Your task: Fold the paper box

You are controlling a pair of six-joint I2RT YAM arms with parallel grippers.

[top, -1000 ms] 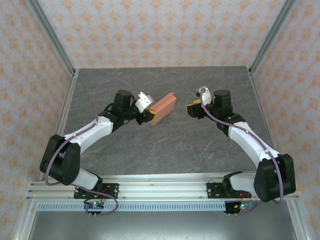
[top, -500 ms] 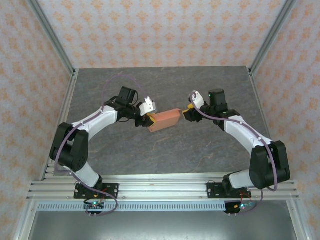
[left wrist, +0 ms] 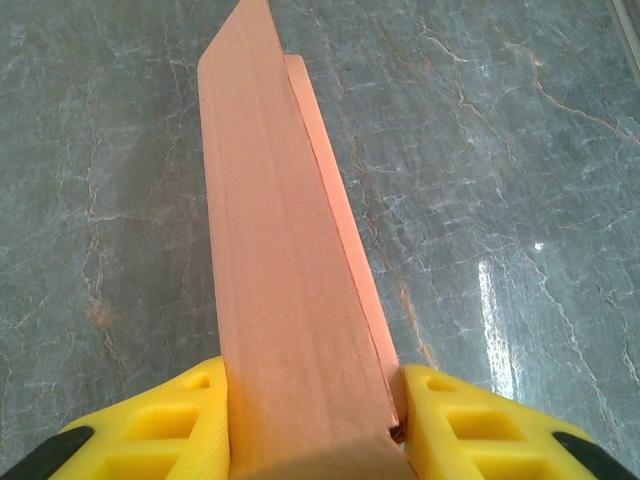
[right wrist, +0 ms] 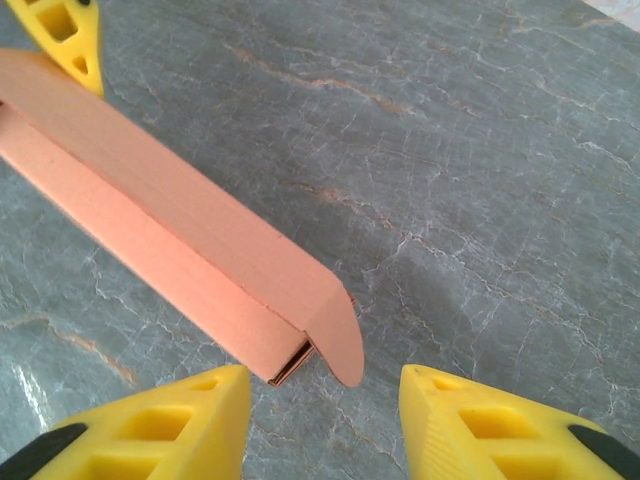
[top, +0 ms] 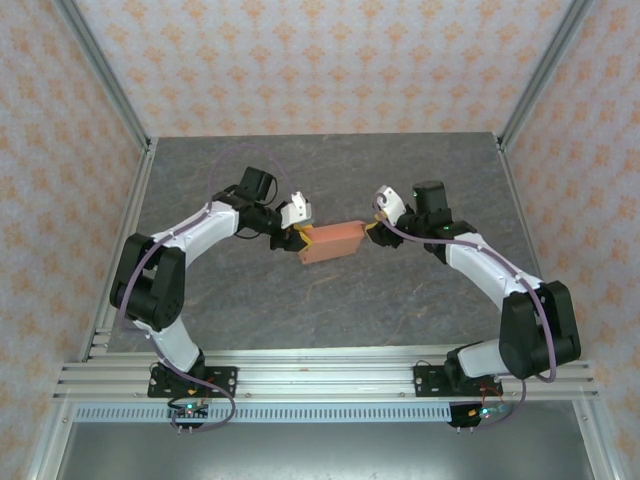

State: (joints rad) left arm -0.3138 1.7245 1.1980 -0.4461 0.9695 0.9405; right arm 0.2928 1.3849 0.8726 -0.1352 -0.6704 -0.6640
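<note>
L gripper (left wrist: 315, 425) pinched the near end of the paper box (left wrist: 280, 250), yellow pads (left wrist: 470, 430) pressed vs both long sides, holding it well above the table (left wrist: 520, 200). The box was already a long, closed-up sleeve, spanning betw. the 2 arms at mid-table. At its far end the R gripper (right wrist: 322, 385) sat spread, one finger each side of the tip, w/o touching. A rounded end flap (right wrist: 335, 335) stood loose there, w/ a gap under it. Step, prob.: closing that end. Next move needs R to nip the flap & tuck it in while L holds firm. Thin card, so a gentle squeeze.
</note>
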